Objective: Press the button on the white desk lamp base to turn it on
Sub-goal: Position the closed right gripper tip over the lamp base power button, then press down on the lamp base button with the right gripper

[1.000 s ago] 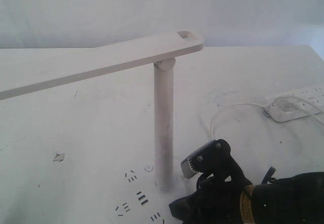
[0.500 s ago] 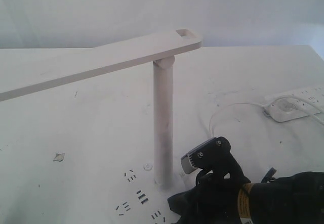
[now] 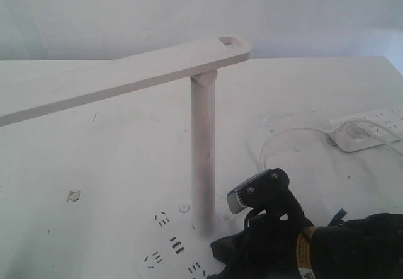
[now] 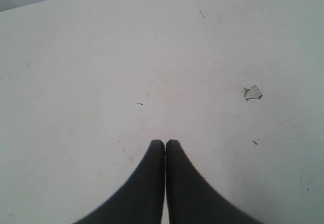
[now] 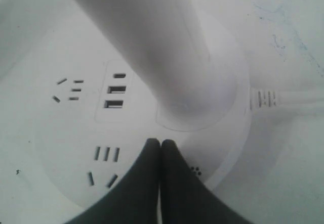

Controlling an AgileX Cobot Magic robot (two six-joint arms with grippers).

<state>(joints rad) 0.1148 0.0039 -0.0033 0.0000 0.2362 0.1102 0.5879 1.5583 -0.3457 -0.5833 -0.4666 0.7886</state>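
The right gripper [image 5: 160,144], closed, is held over the lamp base [image 5: 61,133], near its pole [image 5: 152,42]; the left gripper [image 4: 164,143] is closed too.

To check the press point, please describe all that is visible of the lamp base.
The lamp base is a flat round white disc on the table, plastic by its look. It carries dark socket slots and USB slots; the pole rises from it, and a cable leaves its rim. The shut right gripper points at it beside the pole; contact is unclear.
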